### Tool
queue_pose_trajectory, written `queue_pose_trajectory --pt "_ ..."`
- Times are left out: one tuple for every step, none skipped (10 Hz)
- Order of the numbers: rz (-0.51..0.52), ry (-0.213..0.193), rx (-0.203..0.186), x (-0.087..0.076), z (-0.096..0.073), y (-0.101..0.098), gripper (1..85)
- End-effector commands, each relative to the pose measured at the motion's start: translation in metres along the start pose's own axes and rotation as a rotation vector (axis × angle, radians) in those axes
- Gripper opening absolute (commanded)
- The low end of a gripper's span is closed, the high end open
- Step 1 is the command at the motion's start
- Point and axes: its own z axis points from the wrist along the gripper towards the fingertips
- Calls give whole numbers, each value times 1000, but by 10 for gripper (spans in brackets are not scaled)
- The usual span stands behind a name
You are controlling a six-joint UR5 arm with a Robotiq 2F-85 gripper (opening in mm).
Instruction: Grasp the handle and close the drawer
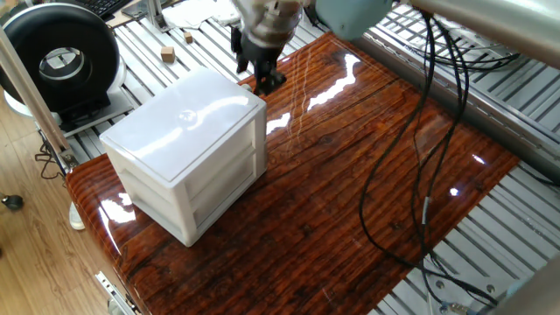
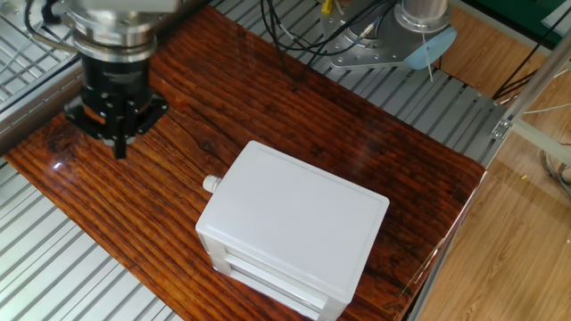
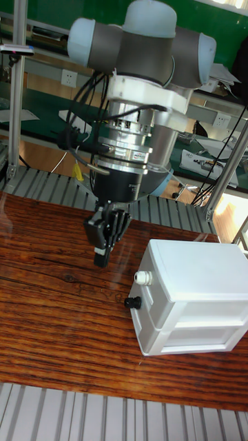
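The small white cabinet [image 2: 294, 227] stands on the wooden table, and its upper drawer [image 3: 146, 288] sits flush with the cabinet's front. The drawer's white knob handle [image 2: 211, 184] pokes out toward the arm, with a black knob [image 3: 132, 302] on the lower drawer beneath it. My gripper [image 2: 119, 141] hangs over the table well to the left of the handle and touches nothing. Its fingertips are pressed together with nothing between them. In the tall fixed view the gripper [image 3: 105, 242] is left of and above both knobs. In one fixed view the gripper [image 1: 261, 77] hovers behind the cabinet [image 1: 188, 149], which hides the handle.
Black cables [image 1: 420, 157] trail from the arm over the right half of the table [image 1: 350, 201]. A black round device [image 1: 59, 61] stands off the table at the left. Metal slatted surfaces [image 2: 53, 276] border the wooden top.
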Motion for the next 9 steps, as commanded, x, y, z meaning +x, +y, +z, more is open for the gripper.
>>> queue_pose_trajectory --pt "453 -23 -59 1 -6 9 10" --pt "543 -24 -75 1 -6 13 10" --pt "559 -15 -65 3 -5 11 10" --pt "560 0 -61 6 -4 12 10" --pt "568 9 -71 6 -4 16 10" --pt "594 20 -106 6 -4 26 10" --pt "623 43 -133 9 -5 34 10" --pt "656 69 -150 13 -6 41 10" --pt "692 94 -161 17 -7 46 10"
